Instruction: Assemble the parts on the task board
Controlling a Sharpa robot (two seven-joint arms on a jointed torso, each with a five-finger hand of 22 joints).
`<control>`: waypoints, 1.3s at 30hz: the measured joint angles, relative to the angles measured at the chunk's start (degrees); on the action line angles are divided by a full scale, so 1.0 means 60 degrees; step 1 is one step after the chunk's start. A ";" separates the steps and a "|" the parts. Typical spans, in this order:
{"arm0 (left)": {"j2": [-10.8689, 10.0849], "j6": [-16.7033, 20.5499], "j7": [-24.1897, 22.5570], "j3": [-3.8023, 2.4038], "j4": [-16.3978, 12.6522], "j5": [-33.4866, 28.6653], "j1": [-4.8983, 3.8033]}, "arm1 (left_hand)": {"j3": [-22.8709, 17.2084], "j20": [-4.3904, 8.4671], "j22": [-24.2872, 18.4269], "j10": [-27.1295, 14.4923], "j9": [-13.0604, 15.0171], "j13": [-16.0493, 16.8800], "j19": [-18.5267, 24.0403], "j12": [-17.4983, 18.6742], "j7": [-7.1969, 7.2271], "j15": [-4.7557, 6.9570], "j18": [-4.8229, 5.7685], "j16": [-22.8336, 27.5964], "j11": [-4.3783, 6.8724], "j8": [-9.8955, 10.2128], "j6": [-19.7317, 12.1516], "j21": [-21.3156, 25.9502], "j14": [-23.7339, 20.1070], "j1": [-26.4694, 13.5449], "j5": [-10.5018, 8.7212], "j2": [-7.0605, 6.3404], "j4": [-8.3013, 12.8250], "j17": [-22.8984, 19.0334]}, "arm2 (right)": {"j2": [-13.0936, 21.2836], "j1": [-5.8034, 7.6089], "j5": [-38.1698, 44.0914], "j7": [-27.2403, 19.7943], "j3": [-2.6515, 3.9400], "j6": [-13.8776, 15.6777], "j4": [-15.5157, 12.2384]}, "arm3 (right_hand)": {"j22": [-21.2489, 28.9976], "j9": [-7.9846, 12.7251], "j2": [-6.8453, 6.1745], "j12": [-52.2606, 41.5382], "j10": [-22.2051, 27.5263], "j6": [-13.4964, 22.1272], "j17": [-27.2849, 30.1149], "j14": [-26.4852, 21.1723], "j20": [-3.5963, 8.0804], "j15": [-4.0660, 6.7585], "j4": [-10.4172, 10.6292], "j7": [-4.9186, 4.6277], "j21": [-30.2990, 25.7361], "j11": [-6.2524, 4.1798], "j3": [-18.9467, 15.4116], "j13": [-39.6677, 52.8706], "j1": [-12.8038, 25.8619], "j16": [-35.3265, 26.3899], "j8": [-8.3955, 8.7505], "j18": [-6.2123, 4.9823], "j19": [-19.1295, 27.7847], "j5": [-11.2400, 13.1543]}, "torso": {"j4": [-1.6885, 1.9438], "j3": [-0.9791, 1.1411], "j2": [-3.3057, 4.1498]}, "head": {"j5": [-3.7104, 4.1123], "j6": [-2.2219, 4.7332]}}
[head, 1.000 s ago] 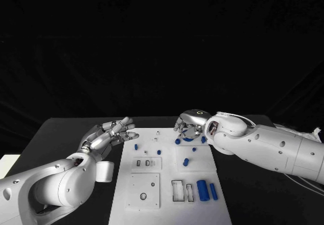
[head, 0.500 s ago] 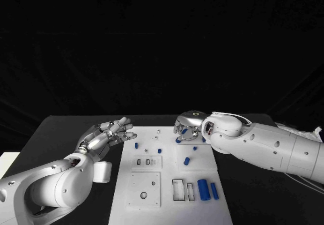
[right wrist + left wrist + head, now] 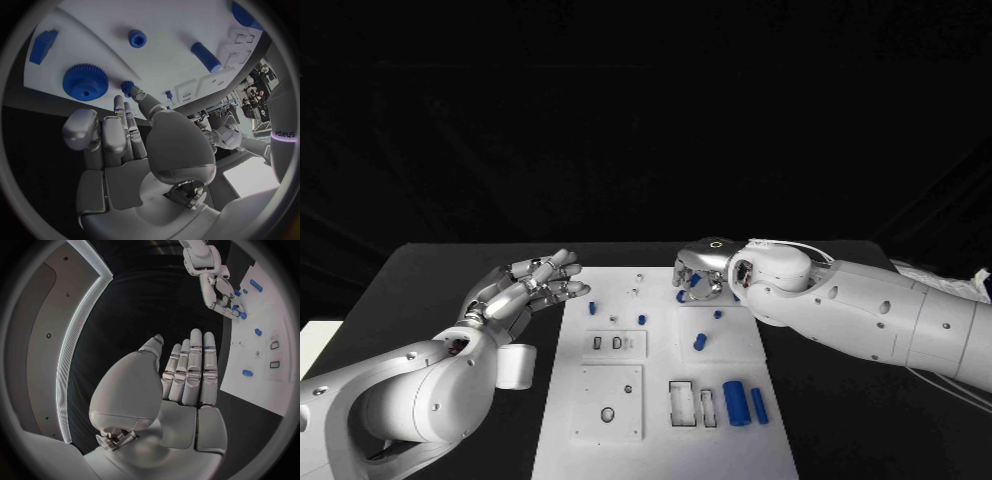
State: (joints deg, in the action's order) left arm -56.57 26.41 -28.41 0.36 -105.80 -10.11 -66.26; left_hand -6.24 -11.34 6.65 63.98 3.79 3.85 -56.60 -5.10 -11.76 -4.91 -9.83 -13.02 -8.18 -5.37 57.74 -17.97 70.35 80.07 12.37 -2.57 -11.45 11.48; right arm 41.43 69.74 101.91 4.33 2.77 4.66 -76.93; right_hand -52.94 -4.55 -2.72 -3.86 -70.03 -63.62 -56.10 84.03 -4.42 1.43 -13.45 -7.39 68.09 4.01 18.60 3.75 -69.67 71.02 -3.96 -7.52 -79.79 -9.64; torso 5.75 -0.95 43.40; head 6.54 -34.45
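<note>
The right silver hand [image 3: 700, 277], fingertips narrowed on a small blue peg [image 3: 128, 88] beside the blue toothed gear [image 3: 85, 82], should pinch squarely; the left hand [image 3: 524, 287] hovers spread, empty.

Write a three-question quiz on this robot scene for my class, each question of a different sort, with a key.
1. True or false: the left hand grips a blue part.
2. Which hand is at the blue gear? A) left B) right C) neither
3. Fill in: the two blue cylinders lying near the board's front edge are on the robot's ____ side of the task board.

Key:
1. False; it hovers open beside the board.
2. B; the right hand has its fingertips by a small blue part next to the gear.
3. Right.
</note>
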 measured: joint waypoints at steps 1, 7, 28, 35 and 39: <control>0.0000 0.0000 0.0003 0.0000 0.0001 -0.0001 0.0000 | 0.0000 0.0000 -0.0002 0.0000 0.0000 0.0000 0.0000 0.0000 0.0000 0.0000 0.0000 0.0031 0.0000 0.0021 0.0000 0.0000 0.0000 0.0000 0.0000 0.0000 0.0000 0.0000 | -0.0001 0.0000 0.0014 0.0005 0.0000 -0.0018 0.0008 | -0.0017 0.0000 0.0000 0.0000 0.0000 0.0000 -0.0010 0.0000 -0.0005 0.0000 0.0017 0.0000 0.0004 0.0000 0.0017 0.0000 0.0000 0.0025 0.0000 0.0000 0.0005 0.0000 | 0.0005 -0.0003 0.0005 | 0.0003 -0.0001; 0.0000 -0.0001 0.0024 0.0000 0.0007 -0.0003 0.0000 | 0.0000 0.0000 -0.0008 0.0000 0.0000 0.0000 0.0000 0.0000 0.0000 -0.0033 0.0001 0.0034 0.0000 0.0038 0.0000 0.0000 -0.0033 0.0000 0.0000 0.0000 0.0000 0.0011 | -0.0037 -0.0008 0.0068 0.0008 0.0000 -0.0107 0.0048 | -0.0180 -0.0021 0.0089 0.0000 -0.0003 -0.0030 -0.0126 0.0000 -0.0028 0.0000 0.0097 0.0030 0.0154 -0.0003 0.0201 -0.0001 -0.0089 0.0145 0.0000 0.0000 0.0039 0.0147 | 0.0022 -0.0014 0.0027 | 0.0026 -0.0010; 0.0008 -0.0001 0.0090 0.0000 0.0042 -0.0008 -0.0001 | 0.0000 0.0000 -0.0007 0.0000 0.0001 0.0002 0.0000 0.0041 0.0000 -0.0033 0.0001 0.0034 0.0000 0.0038 -0.0001 0.0000 -0.0032 0.0000 0.0000 0.0000 0.0000 0.0020 | -0.0121 -0.0014 0.0087 -0.0032 0.0026 -0.0306 0.0189 | -0.0601 -0.0105 0.0167 0.0011 -0.0310 -0.0396 -0.0308 0.0000 0.0035 0.0000 0.0397 0.0119 0.0528 -0.0139 0.0637 0.0012 -0.0167 0.0352 0.0021 0.0106 0.0103 0.0524 | 0.0097 -0.0049 0.0077 | 0.0089 -0.0059; 0.0012 -0.0001 0.0101 0.0000 0.0063 -0.0008 -0.0001 | -0.0026 0.0000 -0.0007 0.0000 0.0001 0.0002 0.0000 0.0041 0.0000 -0.0033 0.0002 0.0034 0.0001 0.0038 0.0000 0.0000 -0.0032 0.0000 0.0000 0.0000 0.0025 0.0036 | -0.0110 -0.0052 0.0083 -0.0062 0.0008 -0.0033 0.0168 | -0.1025 -0.0180 0.0229 0.0064 -0.0542 -0.0615 -0.0379 0.0000 0.0072 0.0000 0.0504 0.0135 0.0781 -0.0199 0.0871 0.0034 -0.0230 0.0462 -0.0042 0.0100 0.0065 0.0655 | 0.0113 -0.0060 0.0081 | 0.0106 -0.0036; 0.0012 -0.0001 0.0105 0.0000 0.0073 -0.0009 -0.0001 | -0.0026 0.0000 -0.0007 0.0000 0.0002 0.0002 0.0000 0.0041 -0.0035 -0.0033 0.0001 0.0034 0.0000 0.0091 -0.0036 0.0000 -0.0032 0.0000 0.0000 0.0000 0.0025 0.0035 | -0.0072 -0.0072 0.0064 -0.0079 0.0004 0.0272 0.0050 | -0.1082 -0.0193 0.0254 0.0076 -0.0549 -0.0639 -0.0392 -0.0001 0.0072 0.0000 0.0531 0.0158 0.0858 -0.0206 0.0901 0.0040 -0.0256 0.0462 -0.0042 0.0229 0.0065 0.0759 | 0.0125 -0.0068 0.0087 | 0.0108 -0.0016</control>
State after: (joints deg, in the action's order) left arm -56.50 26.41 -27.78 0.36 -105.36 -10.16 -66.27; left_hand -6.40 -11.34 6.61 63.98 3.80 3.87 -56.60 -4.86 -11.97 -5.11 -9.82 -12.81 -8.18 -4.82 57.52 -17.97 70.16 80.07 12.37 -2.57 -11.30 11.69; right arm 41.00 69.30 102.29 3.86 2.79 6.29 -76.63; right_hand -59.43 -5.71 -1.19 -3.40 -73.32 -67.45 -58.45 84.03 -3.99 1.43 -10.26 -6.44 73.24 2.77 24.00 3.99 -71.20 73.79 -4.21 -6.14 -79.40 -5.09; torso 6.50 -1.36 43.92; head 7.19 -34.54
